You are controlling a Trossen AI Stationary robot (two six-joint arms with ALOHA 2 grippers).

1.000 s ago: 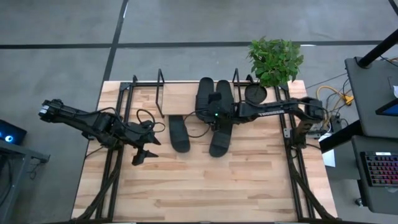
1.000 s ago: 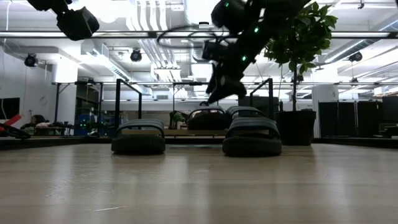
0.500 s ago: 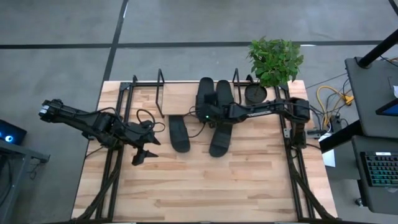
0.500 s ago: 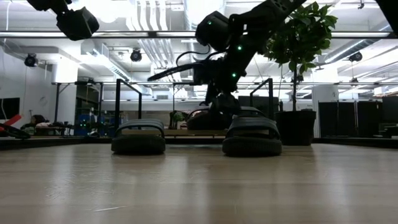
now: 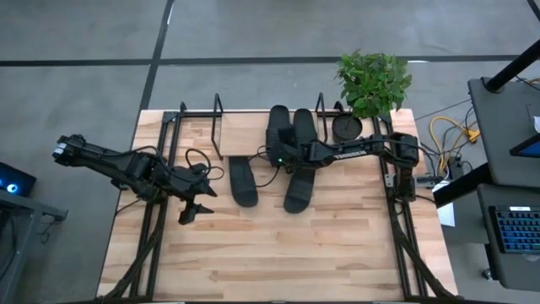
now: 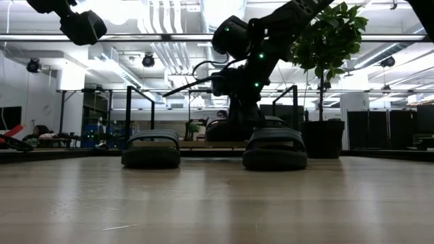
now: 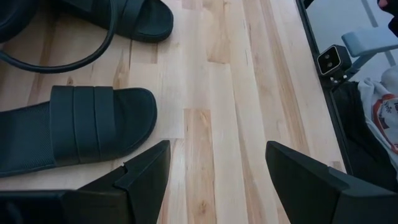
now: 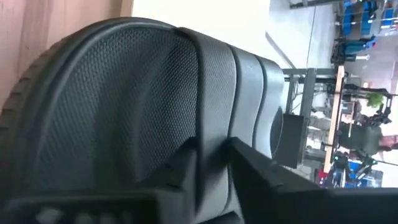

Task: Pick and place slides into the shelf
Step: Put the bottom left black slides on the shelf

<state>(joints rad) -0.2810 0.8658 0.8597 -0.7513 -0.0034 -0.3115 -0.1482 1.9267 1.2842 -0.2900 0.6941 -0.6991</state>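
Roughly halfway, I'd say. Two slides sit side by side on the shelf at about 12 o'clock on the worktop, between the black wire uprights. Two more are off it: one slide lying just short of the shelf toward the left arm's side, and another slide beside it, its far end right up against the shelf pair.

The right hand is down over the near end of the shelved pair. Its wrist view shows the fingers close together, seemingly pinching the strap or edge of a slide, so I'd guess it's gripping one, maybe nudging it into place. The left hand hangs around 9 o'clock, its fingers spread wide with nothing between them, near that closer slide.

The surface is pale wood planks with black frame rails along both sides. A potted plant stands at the 1 o'clock corner. Behind is a big open workshop with ceiling ducts and lights, grey floor, and desks with a keyboard off to the right.
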